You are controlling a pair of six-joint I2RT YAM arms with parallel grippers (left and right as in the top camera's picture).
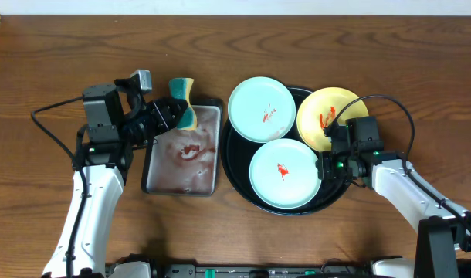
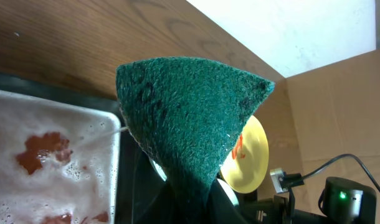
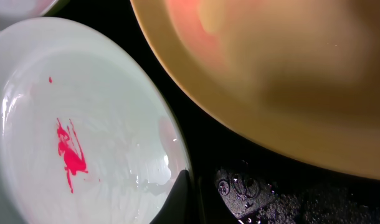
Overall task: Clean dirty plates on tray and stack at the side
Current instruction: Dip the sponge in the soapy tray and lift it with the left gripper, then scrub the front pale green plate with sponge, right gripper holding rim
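**Left pincer** (image 1: 176, 114): clamped on the sponge (image 1: 186, 99), left of the tray (image 1: 235, 166) and raised over the far end of the pan (image 1: 167, 176).

**Pan:** sits on the surface (image 1: 58, 46) just left of tray and holds pinkish suds.

**Tray:** carries all 3 plates, none stacked.
- Rear mint plate (image 1: 262, 109) is at tray's far-left rim.
- Front mint plate (image 1: 286, 174) is at tray's near side.
- Yellow plate (image 1: 328, 116) is at tray's far-right rim.
- Each shows red sauce.

**Right pincer** (image 1: 326, 166): at tray's right side, against front mint plate's edge. It is shut.

**Assessment:** plates prob. light, stiff and thin-rimmed, slick where wet. Rec. hold at bare rim, clear of sauce. Nip firmly, as sponge pressure may skid them.
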